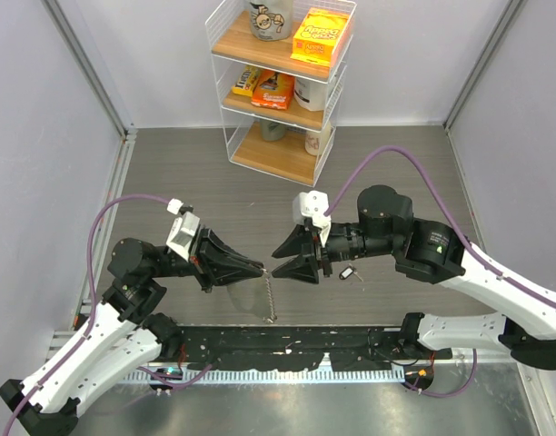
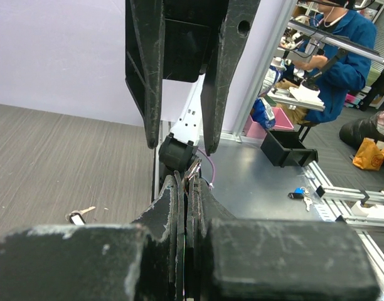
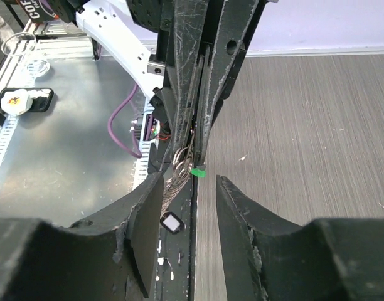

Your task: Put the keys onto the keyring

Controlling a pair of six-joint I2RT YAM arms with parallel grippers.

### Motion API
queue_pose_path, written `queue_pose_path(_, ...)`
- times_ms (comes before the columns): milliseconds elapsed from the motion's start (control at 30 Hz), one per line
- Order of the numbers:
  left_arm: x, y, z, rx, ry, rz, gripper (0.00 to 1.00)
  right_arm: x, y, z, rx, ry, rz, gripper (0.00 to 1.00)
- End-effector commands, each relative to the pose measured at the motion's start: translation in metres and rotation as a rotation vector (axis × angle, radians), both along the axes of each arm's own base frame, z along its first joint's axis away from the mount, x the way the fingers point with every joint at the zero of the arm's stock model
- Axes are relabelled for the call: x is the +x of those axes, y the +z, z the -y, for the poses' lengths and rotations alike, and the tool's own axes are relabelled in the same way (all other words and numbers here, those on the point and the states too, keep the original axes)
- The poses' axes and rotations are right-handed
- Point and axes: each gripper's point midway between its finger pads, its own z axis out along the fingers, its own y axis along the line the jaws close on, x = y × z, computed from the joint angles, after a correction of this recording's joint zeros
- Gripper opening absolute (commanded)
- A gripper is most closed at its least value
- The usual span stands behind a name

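Top view, left to right. Left of centre, my left gripper [image 1: 260, 269] was pressed together on the upper end of the keyring [image 1: 270, 295], whose chain hung from the fingertips toward the bottom of the frame. Just right of it, my right gripper [image 1: 280, 261] faced the left one nearly tip to tip. Its fingers stood apart with nothing visible between them. Further right, one of the keys [image 1: 348, 272] lay on the surface [image 1: 396, 163], beside the right wrist and apart from the chain. The left wrist view showed another key, with a blue tag, on the metal surface.

Progress, as I judged it: the ring was lifted and presented, but no key appeared to be threaded. Picking up and threading both keys remained.

Right wrist view, centre: the keyring [image 3: 177, 183] showed as a thin grey-brown chain in loose strands, with a small bright green piece [image 3: 197, 172] at the clamped end. The key was tiny, with a dark head and a pale blade.
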Motion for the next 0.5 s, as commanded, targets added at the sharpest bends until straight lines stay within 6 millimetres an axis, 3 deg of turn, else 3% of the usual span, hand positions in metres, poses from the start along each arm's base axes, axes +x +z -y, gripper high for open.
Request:
queue_pose_path(0,-0.001,0.014,-0.001,-0.046,0.012,0.046,0.00,-0.008,0.028,-0.004,0.075,0.050,0.044,0.44)
queue_pose_path(367,-0.001,0.016,-0.002,-0.052,0.016,0.049,0.00,-0.008,0.022,-0.014,0.052,0.057,0.029,0.38)
queue_pose_path(467,-0.001,0.016,-0.002,-0.052,0.015,0.048,0.00,-0.009,0.023,-0.016,0.052,0.062,0.031,0.31)
